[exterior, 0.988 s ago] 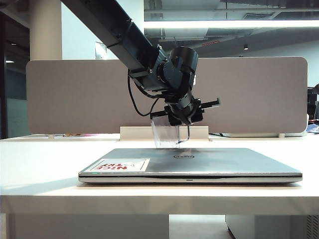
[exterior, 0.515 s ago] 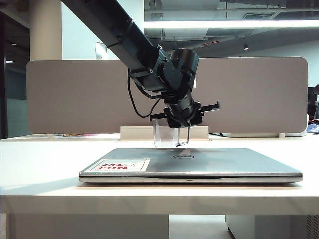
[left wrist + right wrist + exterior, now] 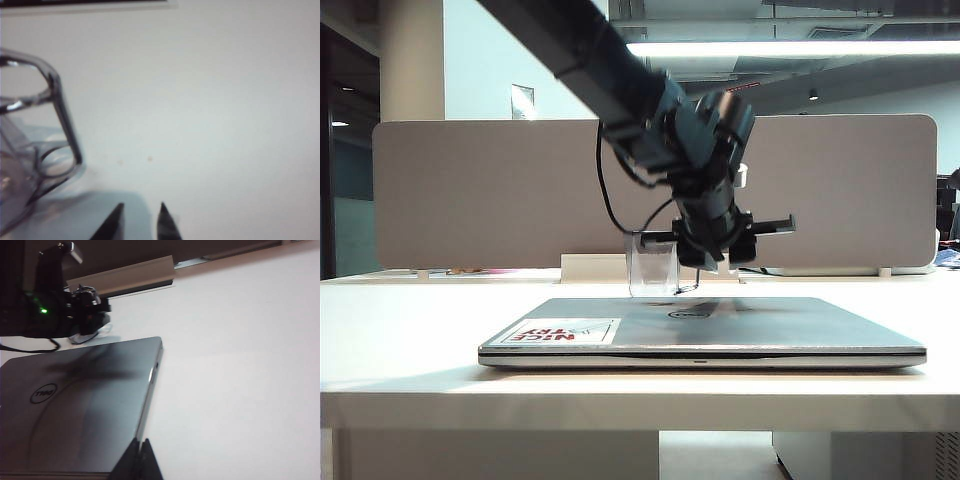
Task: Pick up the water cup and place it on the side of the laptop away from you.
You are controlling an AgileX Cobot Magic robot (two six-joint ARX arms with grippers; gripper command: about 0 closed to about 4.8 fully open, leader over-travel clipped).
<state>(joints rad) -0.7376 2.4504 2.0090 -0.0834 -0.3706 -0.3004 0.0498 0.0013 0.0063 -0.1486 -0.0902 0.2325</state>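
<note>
Water cup (image 3: 651,264) stood upright on the white table (image 3: 400,320) behind the closed laptop (image 3: 720,325). Left gripper (image 3: 141,220) hung just beside it, claw apart and empty. Right gripper (image 3: 140,460) was pinched together near the laptop's edge.

Clear grey-tinted water cup (image 3: 27,150) with thin squared loop handle, standing on white table (image 3: 210,110), left gripper (image 3: 141,220) just beside it, two dark fingertips (image 3: 116,222) parted with a narrow gap, nothing between them, dark strip along far edge.
</note>
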